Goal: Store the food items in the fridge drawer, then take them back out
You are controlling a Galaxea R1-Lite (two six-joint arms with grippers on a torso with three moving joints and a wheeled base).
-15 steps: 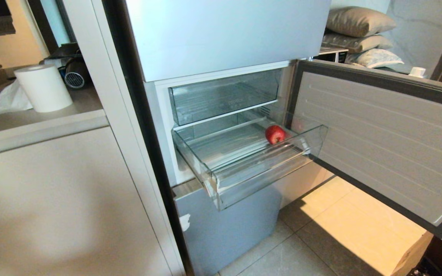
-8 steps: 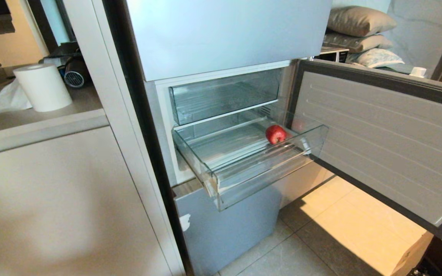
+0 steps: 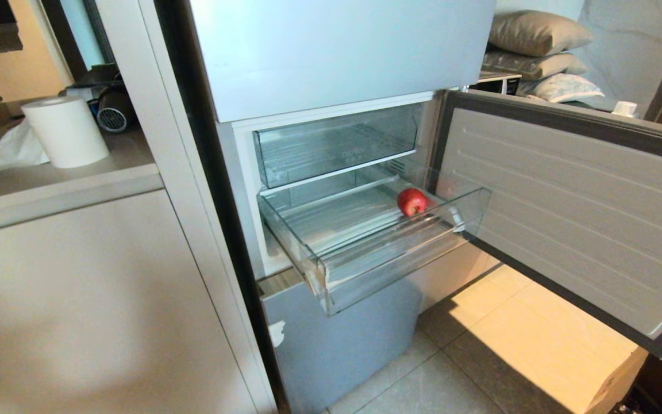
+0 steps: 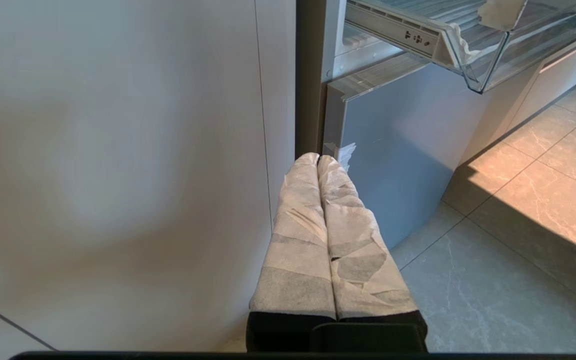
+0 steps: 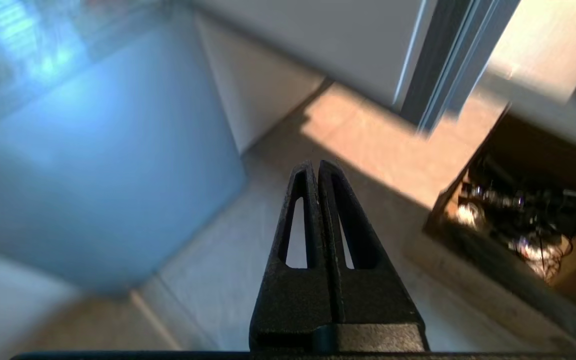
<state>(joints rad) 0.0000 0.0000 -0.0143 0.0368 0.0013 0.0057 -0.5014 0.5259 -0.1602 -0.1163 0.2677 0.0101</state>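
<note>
The right gripper (image 5: pixel 316 167), a pair of bare black slotted fingers, is pressed fully together with nothing between them, hanging over the grey floor tiles (image 5: pixel 228 270) low beside the fridge; the left gripper (image 4: pixel 318 161), its fingers wrapped in white paper tape, is likewise closed and empty, pointing at the fridge's lower front corner. Neither arm shows in the head view. The tall pale silver-blue fridge (image 3: pixel 337 52) is the landmark: its middle door (image 3: pixel 572 213), grey-ribbed on the inside and edged with a dark seal, stands swung wide to the fridge's right. To the fridge's left is a beige cabinet (image 3: pixel 78 299) whose counter carries a white paper roll (image 3: pixel 65 131). Below the open door, at the fridge's right on the floor, sits a brown cardboard box (image 5: pixel 528 215) of dark tangled cables. Inside the open compartment, a clear plastic bin with a plain flat front (image 3: pixel 337 146) sits pushed in at the top. Under it, the fridge drawer (image 3: pixel 388 261), a wide shallow clear bin with a ribbed floor and stepped lip, is pulled out past the fridge's front. The round glossy red apple (image 3: pixel 412 202) rests on the drawer's floor, toward its right end near the open door.
</note>
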